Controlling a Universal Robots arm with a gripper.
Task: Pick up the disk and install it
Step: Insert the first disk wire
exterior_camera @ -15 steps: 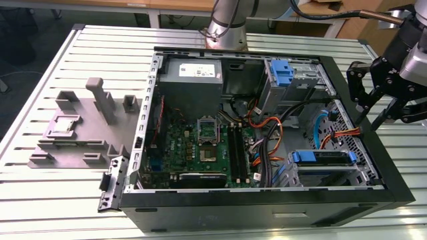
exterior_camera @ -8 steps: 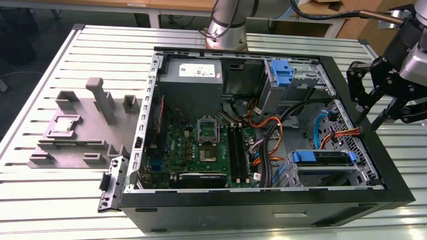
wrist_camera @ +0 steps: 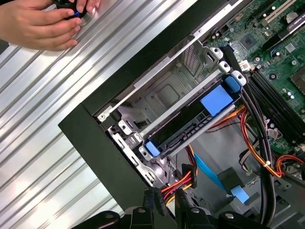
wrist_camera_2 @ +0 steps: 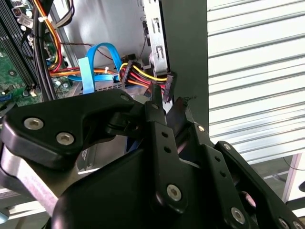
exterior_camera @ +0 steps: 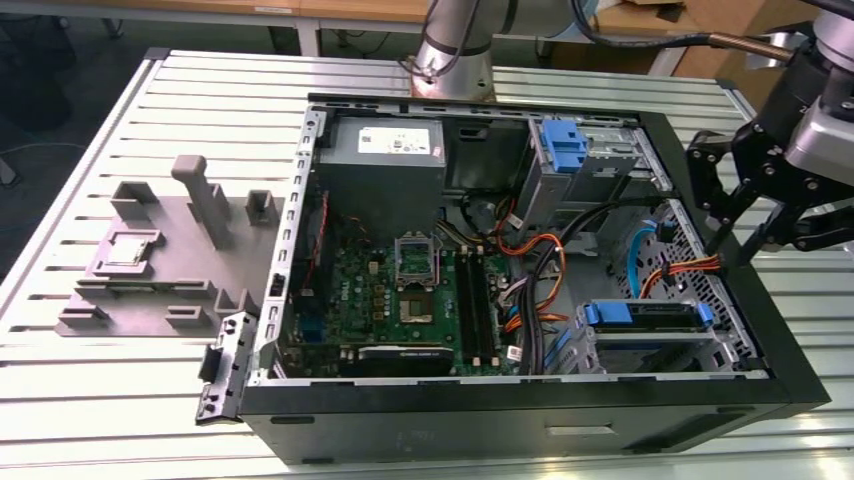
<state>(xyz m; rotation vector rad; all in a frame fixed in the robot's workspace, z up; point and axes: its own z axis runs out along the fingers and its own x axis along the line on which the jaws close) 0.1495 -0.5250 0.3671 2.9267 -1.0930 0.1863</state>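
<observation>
- The gripper [wrist_camera_2: 167, 102] hangs over the open computer case [exterior_camera: 534, 425], its jaws a narrow gap apart and gripping nothing.
- Just past the fingertips [wrist_camera: 183, 202], a bundle of red, yellow and orange power cables [wrist_camera: 178, 183] with black plugs lies between the gripper and the drive bay.
- The case's black side wall runs right beside the fingers in both wrist views.
- The disk [wrist_camera: 190, 128] sits in the metal drive cage [wrist_camera: 167, 90] at a corner of the case. It is apart from the gripper, with the blue tabs of its carrier showing at both ends.
- A flat light-blue data cable [wrist_camera: 209, 171] loops across the case floor near the disk, beside black and orange leads that run toward the green motherboard [exterior_camera: 400, 290].
- In the exterior view, a bare blue bracket [exterior_camera: 567, 145] stands on a second cage at the far end of the case.
- A person's hand [wrist_camera: 38, 24] rests on the slatted aluminium table [wrist_camera: 47, 119] outside the case, pinching a small dark item.
- A grey fixture block [exterior_camera: 160, 250] lies on the table to the exterior view's left of the case.
</observation>
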